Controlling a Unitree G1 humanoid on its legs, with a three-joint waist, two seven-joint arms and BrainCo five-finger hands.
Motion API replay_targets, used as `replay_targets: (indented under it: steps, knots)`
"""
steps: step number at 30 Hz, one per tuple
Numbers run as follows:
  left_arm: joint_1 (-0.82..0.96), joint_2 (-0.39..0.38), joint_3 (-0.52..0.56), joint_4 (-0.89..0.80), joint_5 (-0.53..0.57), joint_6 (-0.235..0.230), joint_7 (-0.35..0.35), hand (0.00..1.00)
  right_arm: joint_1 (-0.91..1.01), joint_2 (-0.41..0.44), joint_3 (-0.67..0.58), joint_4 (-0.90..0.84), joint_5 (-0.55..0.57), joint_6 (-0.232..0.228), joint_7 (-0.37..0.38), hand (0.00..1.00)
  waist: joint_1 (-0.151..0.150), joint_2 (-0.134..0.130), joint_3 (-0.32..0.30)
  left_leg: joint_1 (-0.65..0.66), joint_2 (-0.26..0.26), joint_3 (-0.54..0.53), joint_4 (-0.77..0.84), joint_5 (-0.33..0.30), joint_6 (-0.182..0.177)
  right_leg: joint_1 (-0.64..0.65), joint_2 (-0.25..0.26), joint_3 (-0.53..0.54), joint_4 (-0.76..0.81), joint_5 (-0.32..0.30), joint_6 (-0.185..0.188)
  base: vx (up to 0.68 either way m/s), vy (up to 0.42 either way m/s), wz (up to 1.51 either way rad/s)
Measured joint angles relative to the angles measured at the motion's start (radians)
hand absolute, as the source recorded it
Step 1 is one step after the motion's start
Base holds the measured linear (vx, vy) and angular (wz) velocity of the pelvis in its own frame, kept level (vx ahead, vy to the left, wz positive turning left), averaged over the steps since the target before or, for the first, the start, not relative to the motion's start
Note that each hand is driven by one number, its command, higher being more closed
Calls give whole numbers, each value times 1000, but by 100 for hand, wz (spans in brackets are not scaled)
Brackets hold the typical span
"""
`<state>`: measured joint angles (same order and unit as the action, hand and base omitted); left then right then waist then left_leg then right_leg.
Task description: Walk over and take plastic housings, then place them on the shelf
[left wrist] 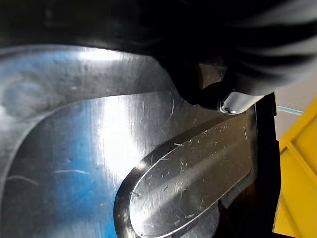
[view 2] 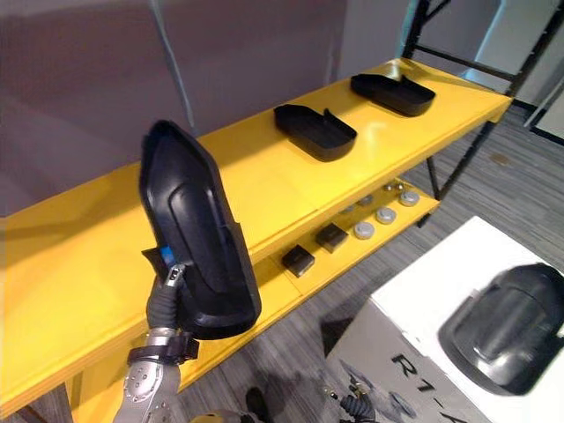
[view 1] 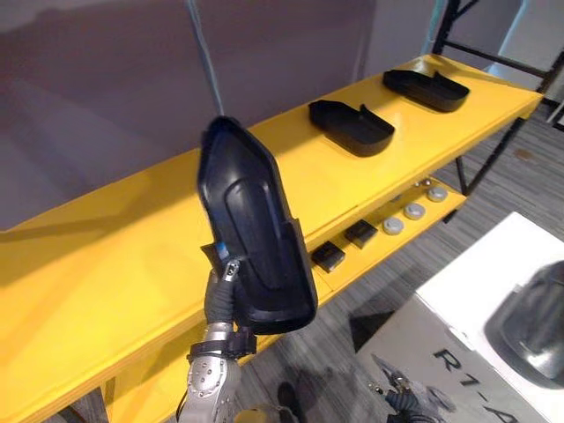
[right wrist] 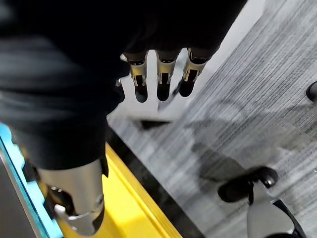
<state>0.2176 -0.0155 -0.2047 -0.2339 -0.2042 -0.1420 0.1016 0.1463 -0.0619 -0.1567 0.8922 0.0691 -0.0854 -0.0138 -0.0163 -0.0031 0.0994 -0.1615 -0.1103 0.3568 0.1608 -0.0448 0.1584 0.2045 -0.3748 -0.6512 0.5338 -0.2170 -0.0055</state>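
My left hand (view 1: 224, 295) holds a long black plastic housing (view 1: 251, 238) upright, just in front of the yellow shelf (view 1: 106, 256). The thumb and fingers are curled round the housing's left edge. Its glossy inner face (left wrist: 148, 148) shows close up in the left wrist view. Two more black housings lie on the shelf top, one in the middle (view 1: 351, 126) and one at the far right end (view 1: 426, 89). Another dark housing (view 2: 507, 326) rests on a white box (view 2: 423, 291) at the lower right. My right hand (right wrist: 163, 74) hangs over the grey floor with straight fingers and holds nothing.
The lower shelf board carries two small black blocks (view 1: 328, 256) (view 1: 360, 233) and three round silver discs (view 1: 414, 211). A black metal rack frame (view 1: 493, 150) stands at the shelf's right end. Grey carpet lies between the shelf and the white box.
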Motion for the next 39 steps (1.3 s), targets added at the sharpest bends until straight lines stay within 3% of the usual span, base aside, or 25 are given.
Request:
replay_targets:
  steps: [1,3,4,5,6,7,8,9,11,13,25,30,37,39]
  knots:
    - [-8,2,-1,2,1,0,0,100,0,1,0,-1,-2,0,0,0,-5,1,2,5,-1,-12,-2,0,0,-17,11,44,20,-10,9,185,144,93]
    - [-65,20,-3,34,15,0,8,100,4,2,0,-15,-1,1,7,0,-21,11,12,86,-7,-87,-64,8,-13,-168,166,416,103,-86,35,188,113,80]
    - [-69,21,-3,36,17,0,9,100,6,1,1,-19,-1,1,7,0,-21,12,12,97,-8,-93,-71,8,-13,-183,182,447,105,-90,33,166,105,58]
    - [-80,23,-10,37,26,-1,13,100,18,1,0,-43,-1,1,6,0,-26,16,14,131,-13,-112,-97,0,-23,-236,240,546,108,-103,42,112,73,37]
    - [-83,23,-12,37,30,-2,15,100,22,1,-1,-52,-1,1,6,0,-28,19,15,136,-11,-108,-96,-32,-38,-255,262,574,100,-103,43,147,57,68]
    - [-91,26,-10,36,32,-3,21,100,36,25,0,-80,-1,1,5,0,-33,-38,11,118,11,-25,37,-135,-126,-299,268,672,28,-99,51,136,-98,89]
    - [-123,32,-35,31,32,-14,24,100,65,40,0,-125,0,0,0,0,-31,-33,3,53,79,-92,194,-161,-44,-325,249,682,-36,-85,77,132,-167,84]
    - [-131,31,-36,36,34,-14,26,100,69,52,3,-118,0,10,-3,0,-20,-62,5,76,53,-81,210,-180,-55,-324,209,698,-62,-60,106,136,-196,68]
    - [-113,14,-48,40,41,-8,29,100,99,65,4,-151,4,12,-2,0,-14,-38,-33,99,50,-113,197,-196,-67,-269,216,669,-130,-38,113,181,-72,27]
    - [-122,3,-58,35,43,-17,29,100,98,79,3,-155,4,15,-2,0,8,-21,-60,119,72,-110,164,-186,-78,-201,241,662,-265,23,112,250,-25,-3]
    - [-211,-2,-56,111,111,1,96,100,104,75,2,-153,3,22,-2,0,-1,-46,-87,263,106,-96,11,-133,-170,-97,288,664,-353,55,72,138,-88,-5]
    - [-268,-2,-29,248,112,16,131,100,84,56,-1,-80,0,23,-3,0,-22,-51,-94,297,110,-115,-60,-81,-172,-85,301,650,-360,73,58,-1,-88,10]
    - [-359,6,79,466,129,80,197,100,59,57,-1,-42,0,25,-3,0,-34,-50,-90,299,113,-120,-139,-10,-163,-103,314,641,-390,96,42,-121,-62,2]
    - [-383,20,100,520,129,90,207,100,53,56,0,-41,0,25,-3,0,-52,-50,-83,300,110,-136,-168,12,-161,-112,315,637,-392,95,42,-192,-52,10]
